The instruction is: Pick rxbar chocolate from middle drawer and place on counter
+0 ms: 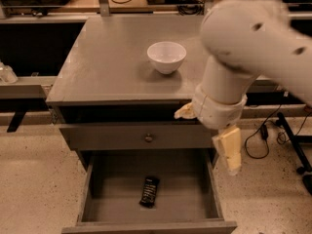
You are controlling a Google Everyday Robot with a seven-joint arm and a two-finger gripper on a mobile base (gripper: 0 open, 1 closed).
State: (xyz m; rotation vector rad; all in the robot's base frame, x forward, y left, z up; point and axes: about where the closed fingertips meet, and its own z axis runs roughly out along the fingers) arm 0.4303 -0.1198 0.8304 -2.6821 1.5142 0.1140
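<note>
Gripper (207, 130) is hovering above the right wall of the middle drawer (185, 189), fingers spread, holding nothing; you are seeing the rxbar chocolate (149, 191) lying inside this drawer.

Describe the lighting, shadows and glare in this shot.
Camera view: dim, warm light; the counter carries a faint sheen; the white bowl casts a soft shadow on it; the middle drawer is dark around the rxbar chocolate; the tool hangs pale above the drawer's right side.
</note>
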